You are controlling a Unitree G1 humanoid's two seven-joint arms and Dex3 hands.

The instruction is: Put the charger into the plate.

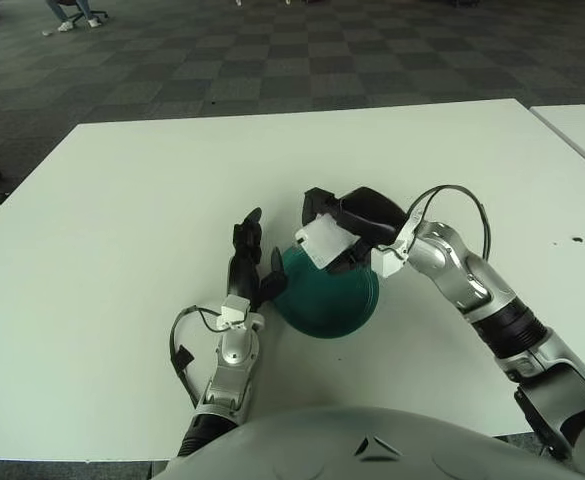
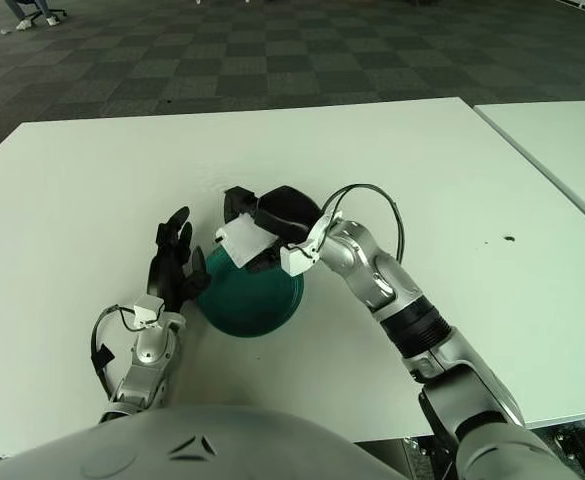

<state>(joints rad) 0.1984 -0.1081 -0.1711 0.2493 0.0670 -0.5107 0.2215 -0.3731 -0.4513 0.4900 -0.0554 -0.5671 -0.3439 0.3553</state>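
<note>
A dark green plate [image 1: 332, 300] lies on the white table [image 1: 122, 200]. My right hand [image 1: 334, 228] is shut on a white charger [image 1: 322, 241] and holds it just above the plate's far rim. It also shows in the right eye view [image 2: 242, 241] over the plate [image 2: 257, 300]. My left hand [image 1: 250, 258] stands at the plate's left rim, fingers spread and holding nothing; whether it touches the rim I cannot tell.
A second white table [image 1: 582, 130] stands at the right, apart from mine. A small dark speck [image 1: 576, 240] marks the table at the right. Checkered carpet lies beyond the far edge.
</note>
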